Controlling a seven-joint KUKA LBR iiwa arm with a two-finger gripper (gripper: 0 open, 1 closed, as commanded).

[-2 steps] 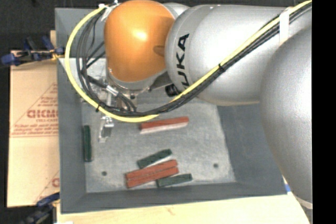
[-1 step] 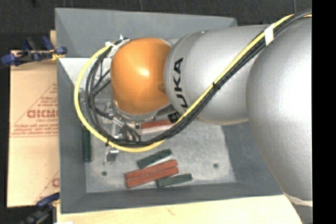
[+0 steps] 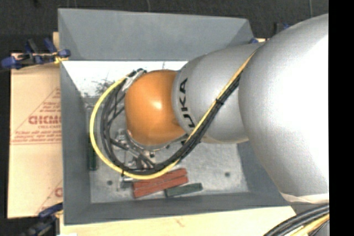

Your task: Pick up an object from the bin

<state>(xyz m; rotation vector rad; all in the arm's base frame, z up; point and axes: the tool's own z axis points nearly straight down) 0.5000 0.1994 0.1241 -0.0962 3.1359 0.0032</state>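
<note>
The pincer (image 3: 134, 156) is seen low in the left half of the grey bin (image 3: 74, 174), largely covered by the arm's orange cover (image 3: 150, 108) and looped cables (image 3: 98, 119). Whether it is released or clenched cannot be told. A reddish-brown flat bar (image 3: 160, 183) is seen just beside it, toward the near wall. A dark green pen-like stick (image 3: 185, 189) is laid against that bar, and a small dark green piece (image 3: 91, 159) is found by the left wall.

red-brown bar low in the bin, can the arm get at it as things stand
Probably yes: the red-brown bar lies uncovered on the bin floor just beside the arm; only a dark green stick lies beside it.
</note>
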